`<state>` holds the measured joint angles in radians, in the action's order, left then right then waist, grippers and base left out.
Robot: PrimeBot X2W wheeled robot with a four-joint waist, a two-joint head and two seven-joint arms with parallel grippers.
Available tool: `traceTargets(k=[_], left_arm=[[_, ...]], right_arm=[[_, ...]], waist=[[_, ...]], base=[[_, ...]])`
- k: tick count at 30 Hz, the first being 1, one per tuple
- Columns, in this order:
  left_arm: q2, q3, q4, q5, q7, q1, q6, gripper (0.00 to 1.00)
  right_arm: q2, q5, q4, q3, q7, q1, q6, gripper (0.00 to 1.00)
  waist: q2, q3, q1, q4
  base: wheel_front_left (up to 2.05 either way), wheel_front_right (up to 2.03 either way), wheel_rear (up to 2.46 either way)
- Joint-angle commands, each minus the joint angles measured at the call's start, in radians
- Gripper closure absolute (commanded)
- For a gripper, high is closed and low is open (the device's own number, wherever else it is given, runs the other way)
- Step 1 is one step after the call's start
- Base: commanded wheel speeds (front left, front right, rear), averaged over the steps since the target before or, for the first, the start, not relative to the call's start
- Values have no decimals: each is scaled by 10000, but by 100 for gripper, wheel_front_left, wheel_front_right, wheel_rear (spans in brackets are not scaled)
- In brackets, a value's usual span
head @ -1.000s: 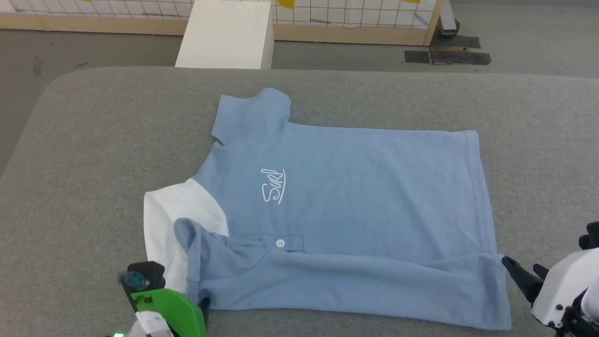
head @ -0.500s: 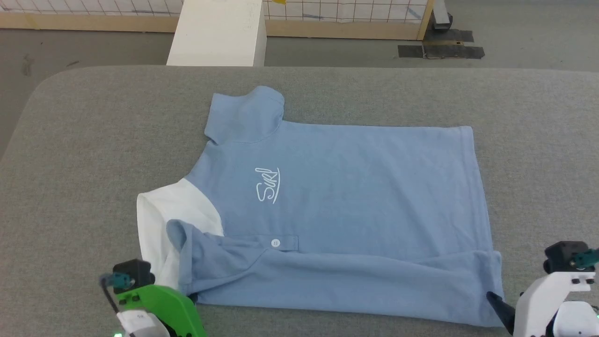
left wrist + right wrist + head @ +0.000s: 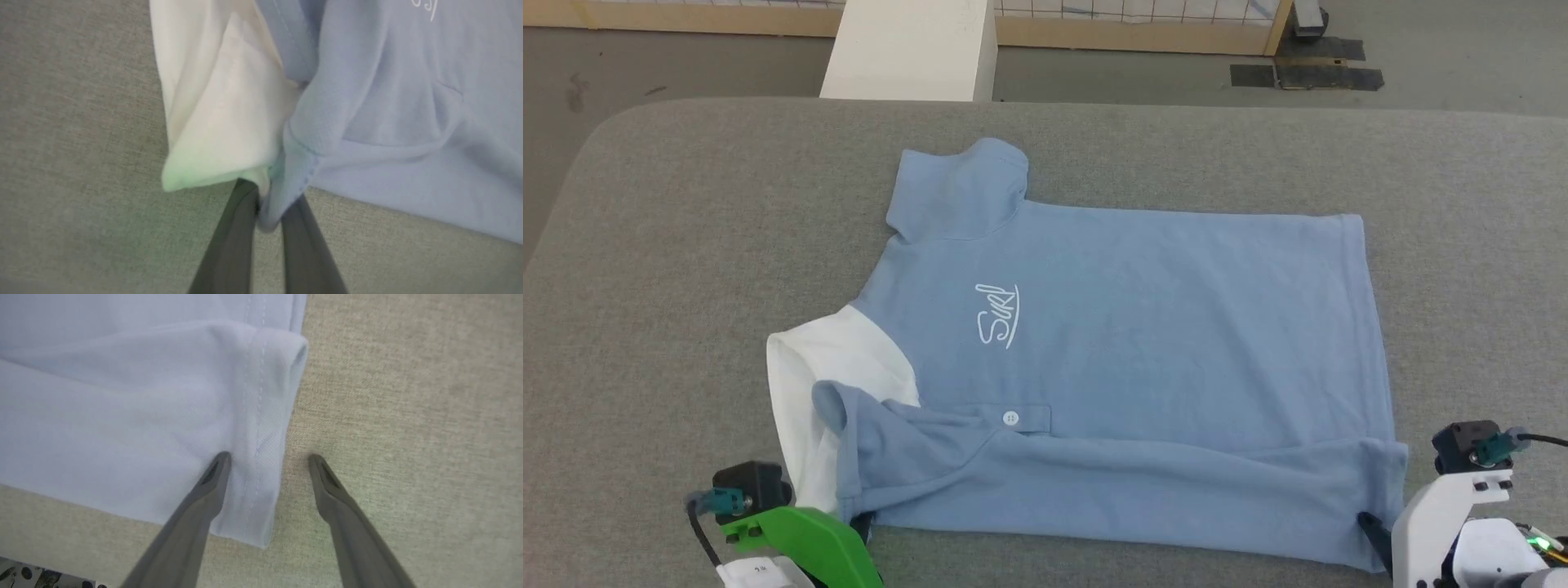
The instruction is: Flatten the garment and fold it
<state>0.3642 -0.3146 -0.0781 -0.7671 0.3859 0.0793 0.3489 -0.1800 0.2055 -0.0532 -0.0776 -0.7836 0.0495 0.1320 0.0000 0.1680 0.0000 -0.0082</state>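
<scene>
My left gripper (image 3: 267, 200) pinched the garment (image 3: 1135, 327) beside its collar (image 3: 212, 102), tips buried in cloth; right gripper (image 3: 267, 457) stood spread astride the hem (image 3: 261, 416).

Counter (image 3: 686, 245): grey woven fabric top, rounded corner at 10 o'clock, far edge running across at 12. The weave read beige-grey in both wrist views. Grey floor (image 3: 686, 65) lay beyond it from 10 through 2. White rectangular block (image 3: 911, 49) stood on the floor at 11-12, just behind the counter's far edge. Wooden rail (image 3: 1135, 34) ran along the top, with a white grid-lined panel (image 3: 1143, 6) above it. Wooden post (image 3: 1279, 28) leaned at 1 o'clock, at the rail's right end. Dark flat patches (image 3: 1307, 76) lay on the floor just right of the post. Dark object (image 3: 1311, 24) sat above them, too small to identify.
</scene>
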Motion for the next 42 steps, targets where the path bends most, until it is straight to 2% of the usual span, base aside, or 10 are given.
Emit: traceTargets(k=[1,2,15,16,17,18,19,26,33,42], left_arm=[[46,0,-19,-29,-8,17,15,100],[52,13,-14,-44,-5,17,17,100],[580,615,-593,-537,717,828,634,98],[548,640,-684,-603,737,864,647,65],[511,637,-750,-661,763,884,641,0],[464,631,-824,-743,807,900,629,0],[416,637,-892,-818,834,899,617,0],[234,1180,-1901,-1243,600,441,485,0],[636,1797,-2027,-473,-364,-751,421,0],[699,1014,33,945,-2100,-3999,-1051,0]], right_arm=[[63,157,-351,227,-72,-67,-13,88],[11,259,-412,270,-113,-88,-13,100],[-752,978,439,-620,-1119,467,-13,100],[-720,971,514,-717,-1083,501,-13,100],[-665,997,558,-765,-1041,517,-13,81],[-603,1036,595,-788,-1025,535,-13,23],[-573,1041,650,-787,-970,521,-13,0],[-326,1284,1206,-1152,-475,-78,-13,0],[-279,1204,1748,-1509,-123,-1273,-13,0],[-169,817,1753,-1545,292,-3218,-13,0]], waist=[[0,-6,0,-9],[0,-20,0,-20],[0,-267,0,-68],[0,-282,0,-66],[0,-293,0,-66],[0,-308,0,-66],[0,-329,0,-71],[0,-503,0,-56],[0,-492,0,-78],[0,391,0,34]], base=[[0,0,0],[0,0,0],[0,0,0],[0,0,0],[0,0,0],[0,0,0],[0,0,0],[0,0,0],[0,0,0],[0,0,0]])
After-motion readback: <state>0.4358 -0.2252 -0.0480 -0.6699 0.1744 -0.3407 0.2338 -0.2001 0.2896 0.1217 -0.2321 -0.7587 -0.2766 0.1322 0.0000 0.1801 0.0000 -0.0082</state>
